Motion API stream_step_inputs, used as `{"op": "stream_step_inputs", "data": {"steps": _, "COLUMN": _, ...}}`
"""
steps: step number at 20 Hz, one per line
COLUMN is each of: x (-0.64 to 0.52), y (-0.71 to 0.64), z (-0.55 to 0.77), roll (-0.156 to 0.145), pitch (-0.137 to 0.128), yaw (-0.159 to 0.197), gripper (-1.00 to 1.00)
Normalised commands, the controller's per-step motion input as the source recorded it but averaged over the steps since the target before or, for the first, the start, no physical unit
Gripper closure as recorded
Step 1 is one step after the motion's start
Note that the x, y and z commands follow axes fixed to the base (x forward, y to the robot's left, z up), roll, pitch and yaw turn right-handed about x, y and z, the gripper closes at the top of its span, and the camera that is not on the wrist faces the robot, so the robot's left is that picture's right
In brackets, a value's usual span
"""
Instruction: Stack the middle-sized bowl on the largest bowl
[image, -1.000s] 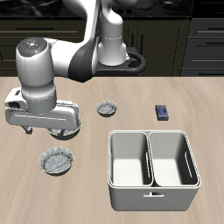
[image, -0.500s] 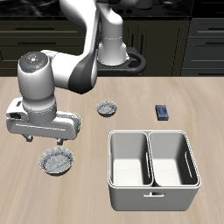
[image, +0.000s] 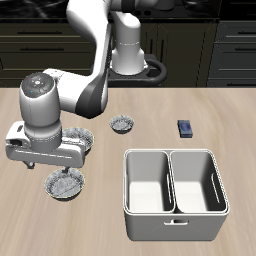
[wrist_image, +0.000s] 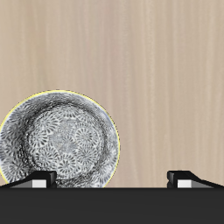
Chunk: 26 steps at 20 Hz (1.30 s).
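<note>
hovering over the middle-sized bowl (image: 68, 184) with the gripper (image: 48, 158) spread open and empty.
the bowl nearest the front edge of the table (image: 30, 225) is judged to be the middle-sized one; the largest bowl (image: 82, 138) is seen just behind it, farther back, partly hidden by the gripper. in the wrist view the middle-sized bowl (wrist_image: 58, 145) is seen off to one side of the open fingers, not between them. it is judged stiff, glazed, fairly light and breakable, so the thin yellowish rim is best pinched, one finger inside and one outside. bare table is left around it; the small bowl (image: 122, 124) and the white bin (image: 128, 190) stand well apart.
</note>
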Motion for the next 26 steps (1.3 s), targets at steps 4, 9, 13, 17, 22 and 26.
{"op": "stream_step_inputs", "data": {"steps": 4, "x": -0.05, "y": -0.05, "z": -0.24, "roll": -0.013, "pitch": -0.002, "yaw": 0.002, "gripper": -1.00}}
{"op": "stream_step_inputs", "data": {"steps": 9, "x": -0.03, "y": -0.02, "z": -0.23, "roll": -0.005, "pitch": 0.017, "yaw": 0.011, "gripper": -1.00}}
{"op": "stream_step_inputs", "data": {"steps": 13, "x": -0.02, "y": 0.01, "z": -0.14, "roll": -0.009, "pitch": 0.001, "yaw": 0.018, "gripper": -1.00}}
{"op": "stream_step_inputs", "data": {"steps": 17, "x": 0.00, "y": 0.06, "z": -0.09, "roll": -0.011, "pitch": -0.030, "yaw": -0.009, "gripper": -1.00}}
{"op": "stream_step_inputs", "data": {"steps": 22, "x": 0.03, "y": 0.08, "z": -0.13, "roll": 0.007, "pitch": -0.010, "yaw": 0.006, "gripper": -1.00}}
{"op": "stream_step_inputs", "data": {"steps": 26, "x": 0.01, "y": -0.04, "z": -0.09, "roll": -0.005, "pitch": 0.013, "yaw": -0.010, "gripper": 1.00}}
